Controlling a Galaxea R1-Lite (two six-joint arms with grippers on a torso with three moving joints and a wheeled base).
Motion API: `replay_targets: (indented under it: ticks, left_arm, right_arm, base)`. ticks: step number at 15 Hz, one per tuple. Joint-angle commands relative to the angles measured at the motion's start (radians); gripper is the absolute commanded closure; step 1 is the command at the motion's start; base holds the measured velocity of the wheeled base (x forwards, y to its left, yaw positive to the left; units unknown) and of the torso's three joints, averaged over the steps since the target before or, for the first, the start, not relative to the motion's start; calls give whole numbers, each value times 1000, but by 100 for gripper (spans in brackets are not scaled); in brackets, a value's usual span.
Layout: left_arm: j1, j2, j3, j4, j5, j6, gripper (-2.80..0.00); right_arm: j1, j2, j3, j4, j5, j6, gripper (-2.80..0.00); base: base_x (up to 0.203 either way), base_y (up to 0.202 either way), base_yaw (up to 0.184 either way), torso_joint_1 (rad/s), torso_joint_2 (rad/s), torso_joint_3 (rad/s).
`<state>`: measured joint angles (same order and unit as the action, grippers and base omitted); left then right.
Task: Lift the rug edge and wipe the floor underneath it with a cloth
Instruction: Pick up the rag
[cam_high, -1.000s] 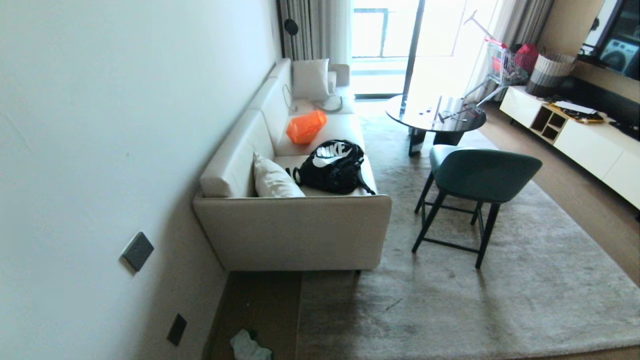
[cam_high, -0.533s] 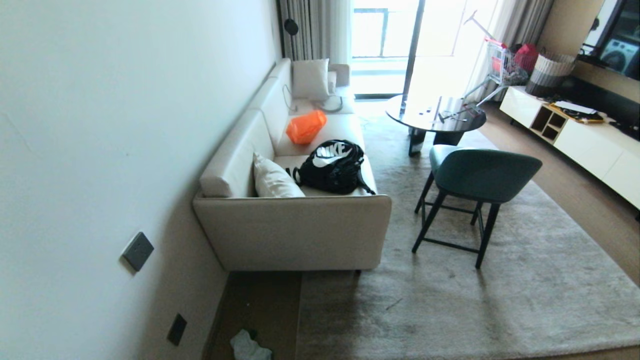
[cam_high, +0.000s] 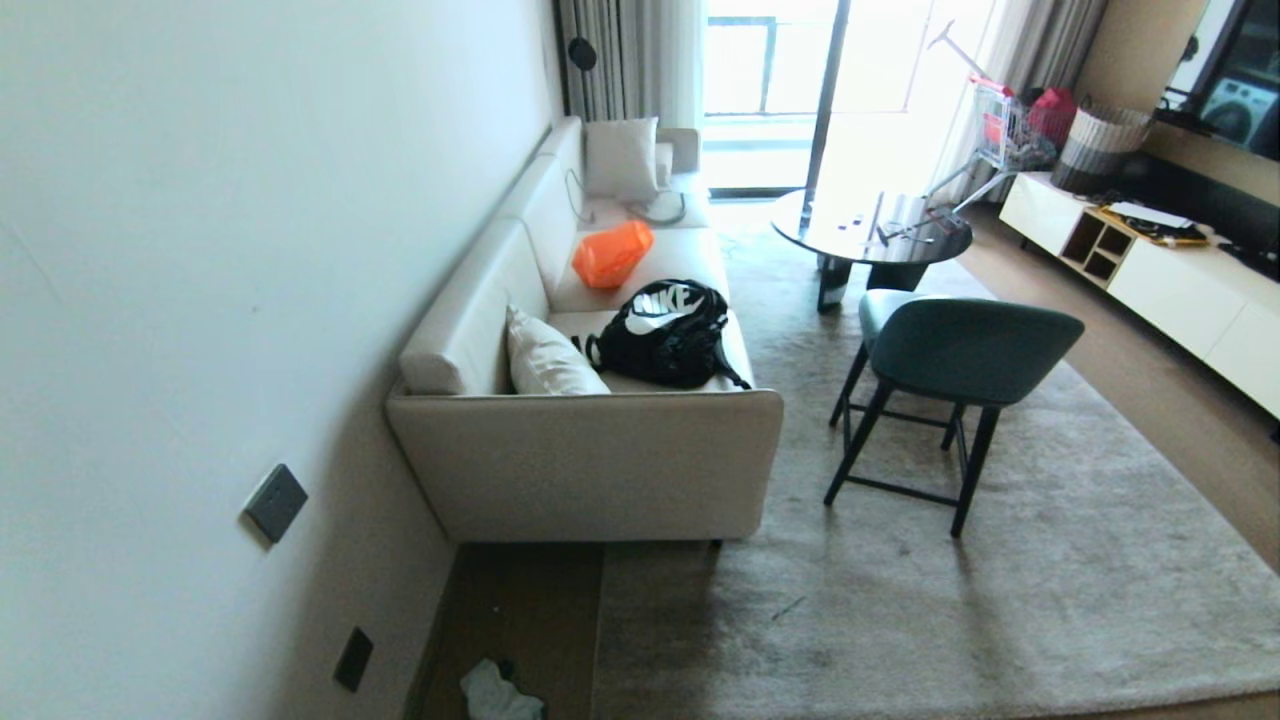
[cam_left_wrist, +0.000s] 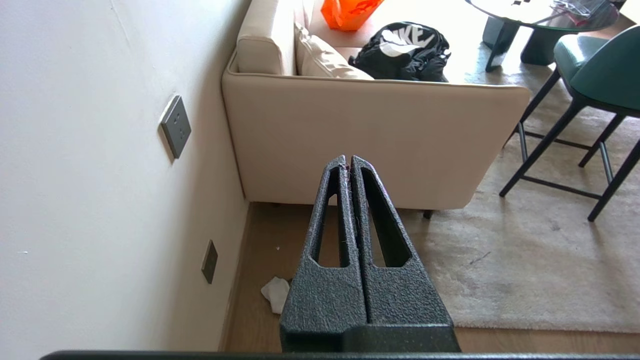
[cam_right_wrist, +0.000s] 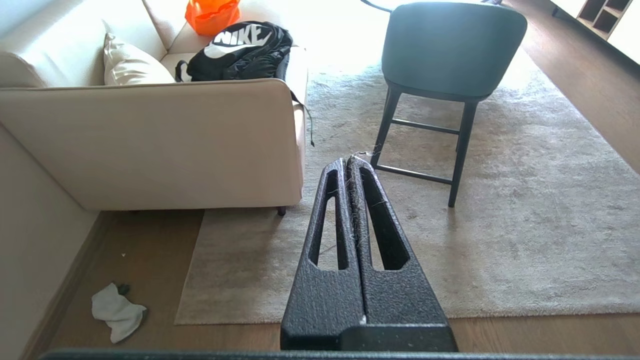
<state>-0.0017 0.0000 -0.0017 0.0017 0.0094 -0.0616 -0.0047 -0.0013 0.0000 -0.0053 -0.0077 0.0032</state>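
While both arms wait up high, nothing in the room moves; the head view looks just the same as it did a moment ago, so I think the job has not really begun.

The left gripper (cam_left_wrist: 348, 161) is pressed tight shut and holds nothing; the right gripper (cam_right_wrist: 348, 162) is shut tight too, with only a few thin fluffy threads stuck between its fingers.

The cloth (cam_high: 497, 695) lies in a crumpled heap at the bottom of the head view, left of the middle, on the floor (cam_high: 525, 610) close to the wall (cam_high: 200, 300); no gripper touches it.

The rug edge (cam_high: 598, 640) runs up from the bottom of the frame, just right of the cloth, and its corner sits at the near end, away from the sofa (cam_high: 590, 460); it lies flat on the wood.

A green chair (cam_high: 950, 360) stands on the rug, right of the middle; a black bag (cam_high: 665, 335) rests on the sofa seat.

I think the robot must first get low, grab the cloth with one gripper, then lift the rug edge with the other.
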Motion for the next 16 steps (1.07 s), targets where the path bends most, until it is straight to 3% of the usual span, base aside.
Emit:
replay_targets:
  ticks: [1,9,16]
  left_arm:
    - [0,0,0,-2,0,-1,0]
    - [0,0,0,-1,0,-1,0]
    - [0,0,0,-1,1,0,0]
  right_arm:
    - [0,1,0,-1,0,0,0]
    - [0,2,0,-1,0,1,0]
    - [0,1,0,-1,0,1,0]
  base:
    - [0,0,0,0,0,0]
    - [0,0,0,-13,18,15]
    - [0,0,0,-131,307,174]
